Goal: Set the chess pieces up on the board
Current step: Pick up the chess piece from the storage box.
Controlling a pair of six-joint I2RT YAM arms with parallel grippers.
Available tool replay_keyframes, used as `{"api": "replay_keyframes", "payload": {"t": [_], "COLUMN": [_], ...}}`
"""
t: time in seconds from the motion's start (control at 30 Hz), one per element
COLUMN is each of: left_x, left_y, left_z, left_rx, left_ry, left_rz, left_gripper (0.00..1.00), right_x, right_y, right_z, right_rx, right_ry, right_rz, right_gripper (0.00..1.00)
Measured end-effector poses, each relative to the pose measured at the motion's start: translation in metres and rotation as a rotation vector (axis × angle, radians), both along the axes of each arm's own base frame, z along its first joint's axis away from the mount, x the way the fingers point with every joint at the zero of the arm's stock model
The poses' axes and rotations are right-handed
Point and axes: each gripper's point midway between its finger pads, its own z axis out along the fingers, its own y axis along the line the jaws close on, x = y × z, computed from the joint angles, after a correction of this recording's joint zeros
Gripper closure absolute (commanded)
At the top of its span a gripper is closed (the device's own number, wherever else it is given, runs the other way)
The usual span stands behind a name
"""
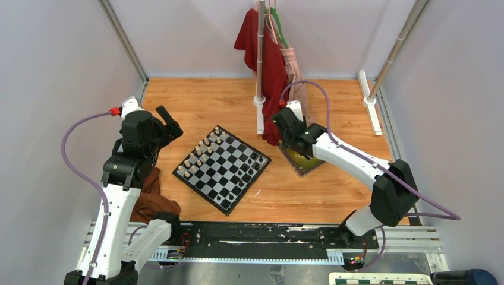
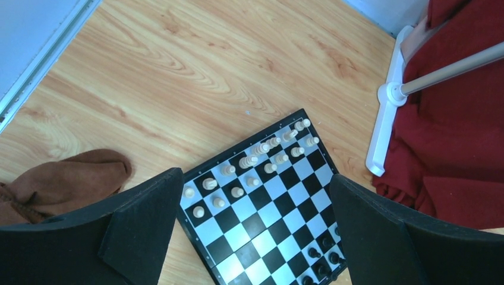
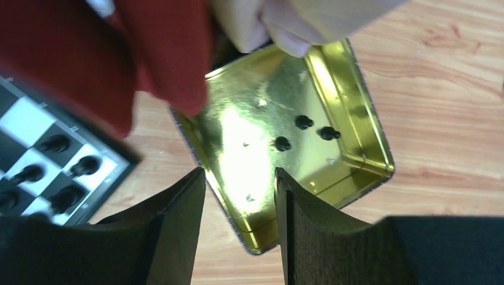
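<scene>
Right gripper (image 3: 239, 178) was parted, nothing between the fingers, hanging just above the gold tray (image 3: 362, 113) at its far end. Three black chess pieces (image 3: 304, 122) lay in the tray, apart from each other. Left gripper (image 2: 255, 178) was spread wide and empty, hovering to the left of the board (image 2: 261, 219). Board sat diamond-wise on the wooden table (image 1: 196, 101) between the arms: cream pieces (image 2: 238, 192) in two rows along its far-left edge, the black set (image 3: 56, 143) along the opposite side. Red cloth (image 1: 270, 59) hung over the tray's far end.
</scene>
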Motion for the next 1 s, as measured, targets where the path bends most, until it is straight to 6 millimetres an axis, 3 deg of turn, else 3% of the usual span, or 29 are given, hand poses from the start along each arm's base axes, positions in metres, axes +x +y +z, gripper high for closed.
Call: {"api": "replay_keyframes", "payload": {"t": [0.13,0.27,0.47,0.67,1.0], "left_x": [0.001,0.002,0.004,0.006,0.007], "left_y": [0.0,0.0,0.0,-0.001,0.0], "left_z": [0.001,0.002,-0.004,-0.006,-0.008], "left_rx": [0.003,0.005,0.008,0.012,0.018], "left_ry": [-0.005,-0.01,0.002,0.011,0.012], "left_rz": [-0.002,-0.003,-0.004,-0.005,-0.008], "left_gripper": [0.0,0.0,0.0,0.0,0.0], "right_x": [0.011,0.018,0.017,0.012,0.018], "right_y": [-0.031,-0.05,-0.071,-0.078,-0.076], "right_z": [-0.013,-0.023,-0.055,-0.077,-0.097], "right_rx": [0.002,0.012,0.011,0.035,0.067], "right_ry": [0.025,0.042,0.116,0.173,0.213], "right_rz": [-0.114,-0.191,-0.271,-0.306,-0.325], "right_gripper": [0.48,0.48,0.49,0.5,0.56]}}
